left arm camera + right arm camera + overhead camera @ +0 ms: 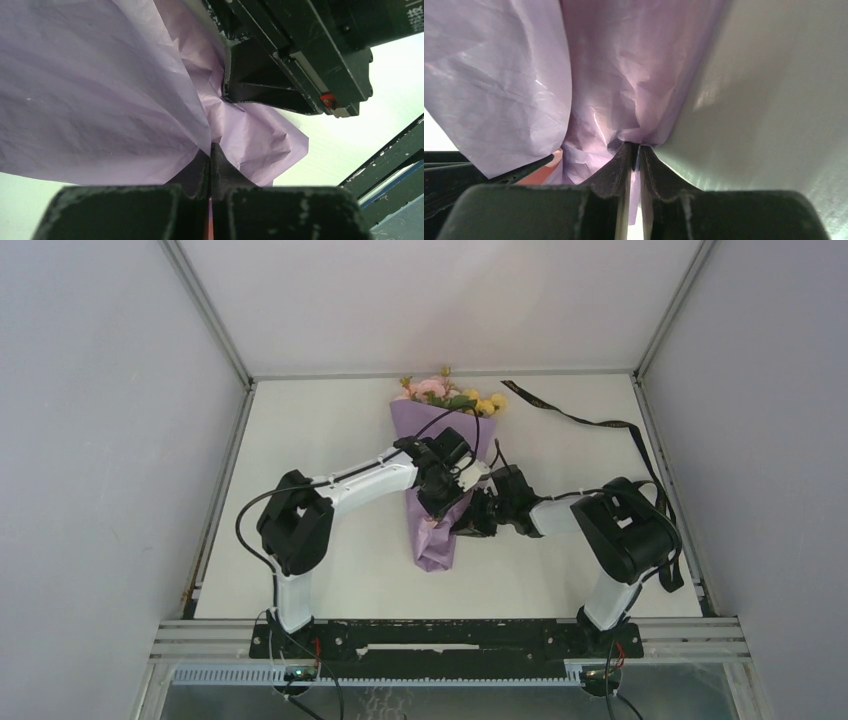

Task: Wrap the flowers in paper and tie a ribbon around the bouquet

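Black left jaws fill the bottom of the left wrist view, pressed fully together on a crumpled fold of purple paper [100,95]. The rest of the sheet billows up and to the left of them. The right jaws, seen in their own wrist view, stand almost closed. Only a thin slit shows between them, and their tips pinch another fold of the same paper. Pale desk [774,100] lies to the right of that grip.

From above there are two arms, two sets of jaws, one bouquet [412,427] and one ribbon [590,422]. The left arm [370,478] and the right arm [560,512] meet over the middle of the bouquet, so both sets of jaws grip it from opposite sides, close together.

The bouquet lies flat on the desk with its long axis running almost straight away from the arm bases. Its wide end and the flowers [440,390] point beyond the jaws toward the far wall. Its narrow, twisted tail reaches nearer than the jaws, toward the bases. The blossoms are pink and yellow, but they are too small to count.

The ribbon lies loose, well to the right of the right jaws. It starts beyond them near the yellow blossoms, then trails right and back past the right arm's elbow. It is not around the bouquet.
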Robot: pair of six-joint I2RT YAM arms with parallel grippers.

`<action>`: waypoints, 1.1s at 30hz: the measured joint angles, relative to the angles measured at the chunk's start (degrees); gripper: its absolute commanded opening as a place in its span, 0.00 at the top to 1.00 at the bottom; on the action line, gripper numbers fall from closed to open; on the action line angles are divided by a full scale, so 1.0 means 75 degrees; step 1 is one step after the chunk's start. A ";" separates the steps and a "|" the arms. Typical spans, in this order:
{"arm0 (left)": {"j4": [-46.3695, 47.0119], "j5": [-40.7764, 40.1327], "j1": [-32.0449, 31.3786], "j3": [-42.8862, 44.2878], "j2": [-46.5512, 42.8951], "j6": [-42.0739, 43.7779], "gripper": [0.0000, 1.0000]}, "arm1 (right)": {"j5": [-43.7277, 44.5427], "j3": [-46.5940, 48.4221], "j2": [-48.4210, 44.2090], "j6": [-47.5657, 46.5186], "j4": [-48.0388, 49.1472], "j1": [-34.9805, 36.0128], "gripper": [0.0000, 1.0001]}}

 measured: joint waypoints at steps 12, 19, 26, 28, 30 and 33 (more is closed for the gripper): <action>0.0015 -0.0038 -0.0006 -0.0038 0.0146 0.0335 1.00 | 0.0061 -0.0589 -0.0810 0.0513 0.0326 -0.0510 0.59; 0.0233 -0.0093 -0.0006 -0.0108 0.0175 0.0458 1.00 | -0.0122 -0.0667 -0.1425 0.0615 0.0458 -0.1533 0.55; 0.0277 -0.0105 -0.0006 -0.0122 0.0189 0.0545 1.00 | -0.0125 0.0096 -0.1072 0.0522 0.0373 -0.2218 0.50; 0.0291 -0.0105 -0.0006 -0.0122 0.0204 0.0577 1.00 | -0.0102 0.0682 -0.0801 0.0353 0.0233 -0.2244 0.47; 0.0294 -0.0105 -0.0006 -0.0122 0.0236 0.0595 1.00 | -0.0102 0.1116 -0.0624 0.0187 0.0213 -0.2244 0.38; 0.0294 -0.0102 -0.0006 -0.0122 0.0289 0.0597 1.00 | -0.0356 0.1629 -0.0283 -0.0015 0.0221 -0.2244 0.31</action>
